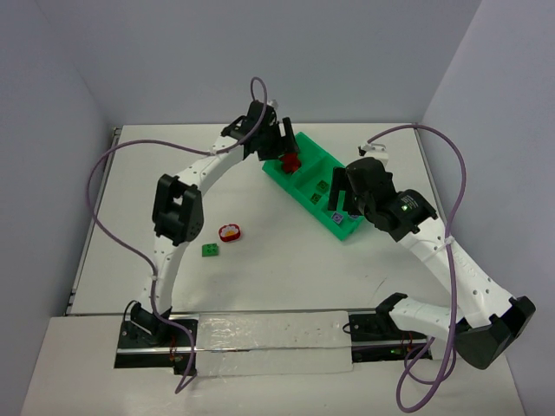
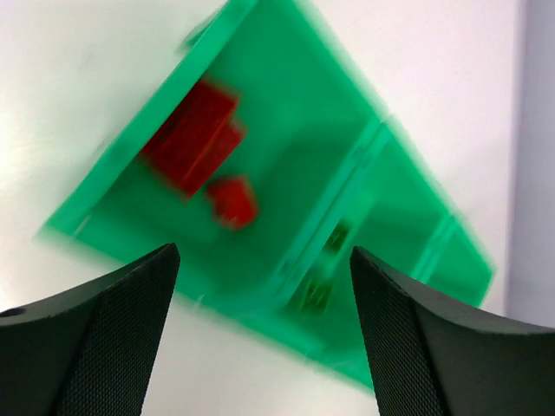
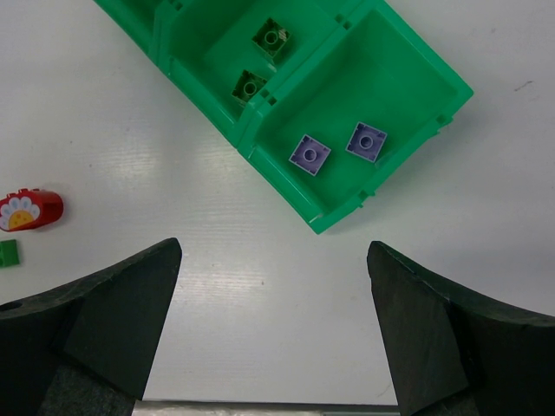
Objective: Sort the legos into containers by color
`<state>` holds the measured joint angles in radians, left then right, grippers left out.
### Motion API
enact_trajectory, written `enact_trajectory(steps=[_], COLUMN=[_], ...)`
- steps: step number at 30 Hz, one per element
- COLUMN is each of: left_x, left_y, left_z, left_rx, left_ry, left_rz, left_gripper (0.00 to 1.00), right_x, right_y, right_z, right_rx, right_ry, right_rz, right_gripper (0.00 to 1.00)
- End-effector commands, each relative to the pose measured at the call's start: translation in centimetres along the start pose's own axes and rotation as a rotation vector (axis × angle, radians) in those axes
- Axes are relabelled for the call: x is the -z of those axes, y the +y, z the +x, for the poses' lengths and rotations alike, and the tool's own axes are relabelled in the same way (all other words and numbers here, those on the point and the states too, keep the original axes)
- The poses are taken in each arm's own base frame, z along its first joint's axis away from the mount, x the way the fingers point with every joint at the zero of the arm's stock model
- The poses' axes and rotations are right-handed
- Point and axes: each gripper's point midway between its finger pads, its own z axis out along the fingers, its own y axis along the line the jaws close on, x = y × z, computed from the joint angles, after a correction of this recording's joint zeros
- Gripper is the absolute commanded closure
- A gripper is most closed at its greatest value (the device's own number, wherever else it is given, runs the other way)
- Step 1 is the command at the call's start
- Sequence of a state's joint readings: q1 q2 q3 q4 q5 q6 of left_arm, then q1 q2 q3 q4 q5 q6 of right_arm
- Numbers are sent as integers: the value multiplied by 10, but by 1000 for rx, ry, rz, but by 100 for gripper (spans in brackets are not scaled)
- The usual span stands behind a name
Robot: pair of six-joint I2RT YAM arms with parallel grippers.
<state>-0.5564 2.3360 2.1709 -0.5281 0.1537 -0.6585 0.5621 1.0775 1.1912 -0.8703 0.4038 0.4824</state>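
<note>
The green tray (image 1: 314,156) lies diagonally at mid-table. Its far compartment holds two red bricks (image 1: 290,162), the middle one two green bricks (image 1: 319,191), the near one purple bricks (image 1: 336,217). A round red piece with a pale centre (image 1: 230,232) and a green brick (image 1: 210,250) lie on the table to the left. My left gripper (image 1: 283,146) is open and empty over the red compartment; its view is blurred and shows the tray (image 2: 286,113) and red bricks (image 2: 195,139). My right gripper (image 1: 340,198) is open and empty above the tray's near end (image 3: 399,78); two purple bricks (image 3: 310,154) show there.
The right wrist view also shows two green bricks (image 3: 250,85) in the middle compartment, the round red piece (image 3: 30,210) and the loose green brick (image 3: 9,253) at its left edge. A clear plastic strip (image 1: 277,342) lies along the table's near edge. White walls close the table in.
</note>
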Motion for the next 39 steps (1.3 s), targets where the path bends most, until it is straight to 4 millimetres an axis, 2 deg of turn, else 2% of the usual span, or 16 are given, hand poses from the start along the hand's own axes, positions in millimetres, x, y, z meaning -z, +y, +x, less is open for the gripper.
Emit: enact_trajectory(steps=[1,2,3,5,6,9,12,16,21,27,39], left_x=[110,111,129,140,154,165,174,173,170,160,147], left_y=[-22,6,15,39,44,86,95,110,138,154,168], left_z=[-51,-32,-26,-4,2,63,90,121,143,165,175], left_rx=[-111,-114,-136,-156,-175,-223,-253,-259,-217,-154,-10], left_ry=[-206,-173,-175,-133,-129,-1,63,143,199,251,242], left_rz=[-38,-135,-176,-250,-266,-325,-297,-314,-423,-477,-581], left_gripper=[15,15,15,15,14,4,1,1,1,1,1], right_x=[7,6,5,3,2,-1,-5,-5,-5,-5,-6], right_y=[-1,-1,0,2,3,9,14,16,15,15,17], right_z=[-14,-12,-11,-11,-11,-10,-9,-10,-10,-10,-14], right_rx=[-33,-30,-28,-28,-27,-23,-15,-10,-8,-2,4], right_ry=[-48,-43,-41,-40,-39,-35,-29,-27,-27,-26,-30], right_rz=[-3,-4,-8,-17,-22,-43,-58,-66,-64,-65,-69], right_gripper=[5,5,5,5,5,5,5,5,5,5,5])
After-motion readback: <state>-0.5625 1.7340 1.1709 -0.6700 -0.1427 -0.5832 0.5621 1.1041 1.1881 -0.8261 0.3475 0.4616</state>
